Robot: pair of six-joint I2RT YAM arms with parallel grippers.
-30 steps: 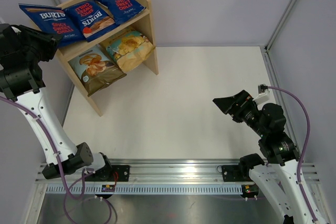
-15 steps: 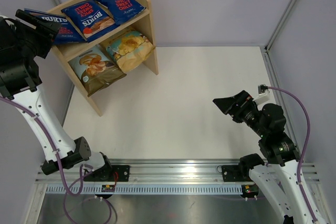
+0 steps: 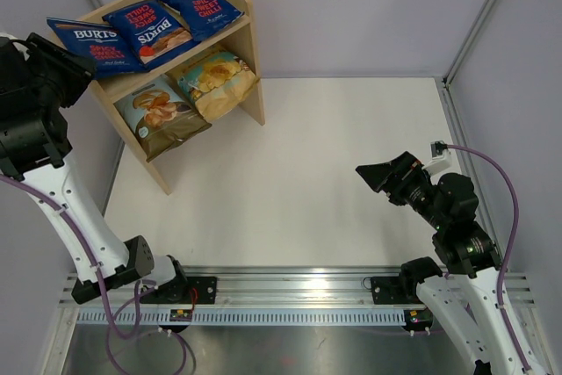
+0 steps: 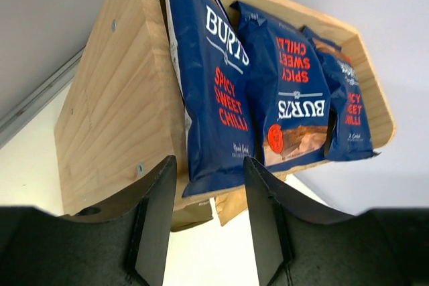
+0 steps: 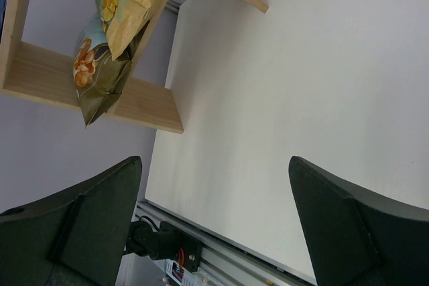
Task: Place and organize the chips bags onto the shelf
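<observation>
The left fingers (image 4: 153, 226) are shown moderately parted and empty. The lower corner of a glossy dark blue "Burts" chips bag (image 4: 214, 98) is seen in the gap just beyond them, apparently untouched. This bag is laid on the top tier of the light wooden two-tier shelf (image 4: 114, 112), overhanging its left end, beside a second dark blue bag (image 3: 151, 31) and a third dark blue bag (image 3: 200, 4), probably to complete a row. A pale blue-olive bag (image 3: 158, 116) and a tan-yellow bag (image 3: 215, 81) are lodged on the lower tier. The right fingers (image 5: 100, 219) are spread wide, holding nothing, above the white table (image 3: 307, 173).

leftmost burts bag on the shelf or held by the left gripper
On the shelf: the leftmost Burts bag lies on its top tier, one end overhanging the side; the left gripper stands open around it.
</observation>
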